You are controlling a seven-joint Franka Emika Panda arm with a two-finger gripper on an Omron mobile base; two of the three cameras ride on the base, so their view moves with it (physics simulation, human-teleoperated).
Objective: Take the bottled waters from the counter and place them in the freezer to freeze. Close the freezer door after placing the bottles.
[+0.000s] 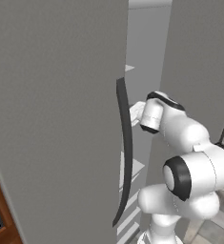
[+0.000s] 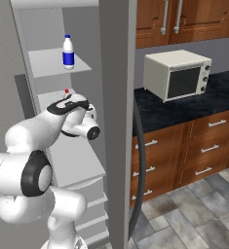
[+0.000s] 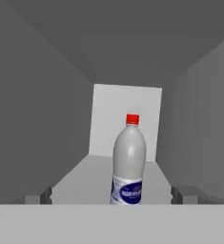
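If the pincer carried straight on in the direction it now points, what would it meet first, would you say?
Most likely the red-capped bottle, standing upright on the freezer shelf almost dead ahead in the hand view. The open pincer points along that shelf; behind the bottle is only the back wall. The gap is hard to judge.

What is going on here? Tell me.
The robot arm is reaching into the open freezer. Its gripper is open and holds nothing; the red-capped bottle stands upright on a shelf just ahead of it. The blue-capped bottle stands on the shelf above. The freezer door is still open.
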